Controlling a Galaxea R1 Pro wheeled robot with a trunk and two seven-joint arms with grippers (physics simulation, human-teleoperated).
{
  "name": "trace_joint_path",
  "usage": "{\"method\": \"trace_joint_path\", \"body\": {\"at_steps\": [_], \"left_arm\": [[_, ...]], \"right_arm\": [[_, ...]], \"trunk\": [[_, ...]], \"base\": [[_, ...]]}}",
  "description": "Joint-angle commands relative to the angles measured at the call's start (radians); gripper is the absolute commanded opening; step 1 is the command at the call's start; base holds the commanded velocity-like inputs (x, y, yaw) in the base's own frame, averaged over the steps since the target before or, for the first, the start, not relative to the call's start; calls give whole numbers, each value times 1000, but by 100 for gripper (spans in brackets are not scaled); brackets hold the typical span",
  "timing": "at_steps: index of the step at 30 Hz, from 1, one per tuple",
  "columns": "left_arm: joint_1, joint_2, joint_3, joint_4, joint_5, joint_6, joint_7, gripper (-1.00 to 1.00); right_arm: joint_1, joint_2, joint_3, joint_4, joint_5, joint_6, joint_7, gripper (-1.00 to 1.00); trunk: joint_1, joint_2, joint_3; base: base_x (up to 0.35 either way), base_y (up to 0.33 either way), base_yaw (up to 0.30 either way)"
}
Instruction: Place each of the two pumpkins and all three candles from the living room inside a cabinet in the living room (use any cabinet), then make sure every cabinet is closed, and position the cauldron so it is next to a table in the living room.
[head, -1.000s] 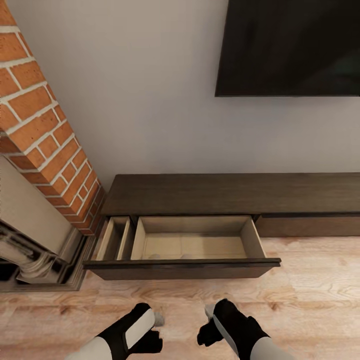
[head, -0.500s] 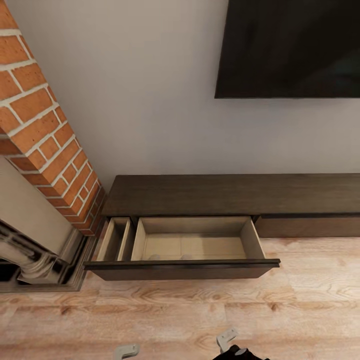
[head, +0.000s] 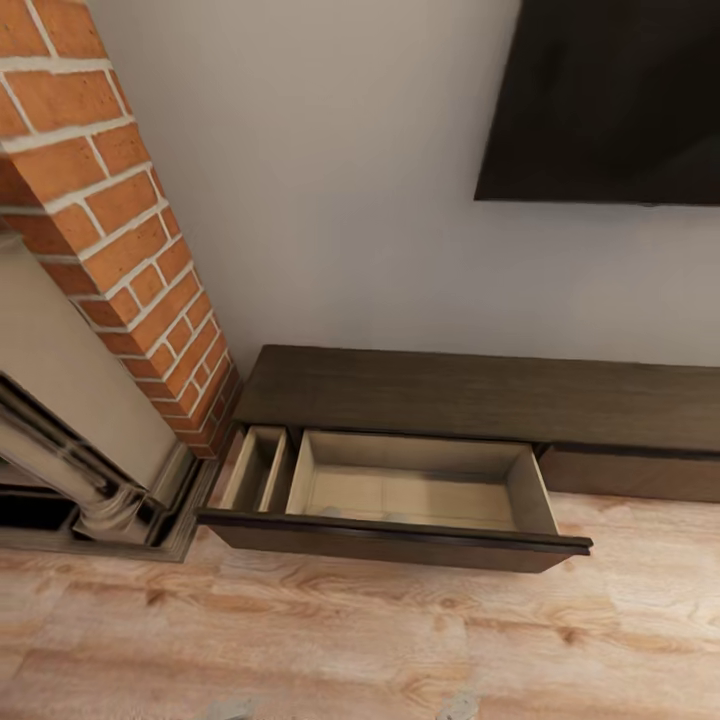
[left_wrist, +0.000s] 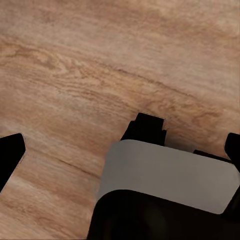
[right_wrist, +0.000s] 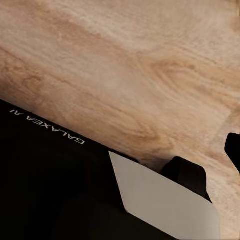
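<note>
- Our left gripper (left_wrist: 120, 155) is hanging over the wood floor (left_wrist: 100, 60) with its dark fingertips (left_wrist: 11, 155) spread wide apart and gripping nothing.
- We are seeing a grey-and-black robot part (left_wrist: 165, 175) lying below the gap between those fingers.
- Our right gripper (right_wrist: 120, 150) is also hanging over the floor; one fingertip (right_wrist: 233, 149) is showing at the edge, and we cannot tell whether the jaws are apart or together.
- We are seeing a black robot body lettered "GALAXEA AI" (right_wrist: 47, 127) beside it.
- In the head view we are facing the cabinet (head: 450, 395), which is standing against the far wall (head: 330, 200).
- Its left drawer (head: 420, 495) is standing pulled out toward us, showing a pale interior with a narrow compartment (head: 255, 470) at its left end.
- Faint pale shapes are lying at the drawer's near edge, too hidden for us to name.
- We are seeing the brick fireplace (head: 130, 230) just left of the cabinet, and a dark TV (head: 610, 100) hanging on the wall above the cabinet's right part.
</note>
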Motion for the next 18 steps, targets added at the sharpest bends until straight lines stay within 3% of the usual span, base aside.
{"method": "trace_joint_path", "body": {"at_steps": [1, 3, 8, 13, 18], "left_arm": [[5, 1, 1, 1, 5, -25, -1, 100], [10, 2, 3, 3, 11, -54, -1, 100], [13, 6, 3, 4, 14, -69, -2, 100], [12, 9, -3, 5, 6, -67, -4, 100], [12, 7, -4, 10, 6, -63, -3, 100]], "right_arm": [[9, 0, -1, 2, -1, -40, 0, 100], [19, -1, -3, 4, -3, -92, 0, 100], [25, -8, -6, 4, -4, -124, -1, 100], [26, 4, 16, 5, 15, -70, -12, 100], [27, -4, 16, 7, 9, -57, -11, 100]], "trunk": [[0, 0, 0], [0, 0, 0], [0, 0, -1], [0, 0, -1], [0, 0, -1]], "base": [[0, 0, 286], [0, 0, 286], [0, 0, 289], [0, 0, 66], [0, 0, 2]]}}
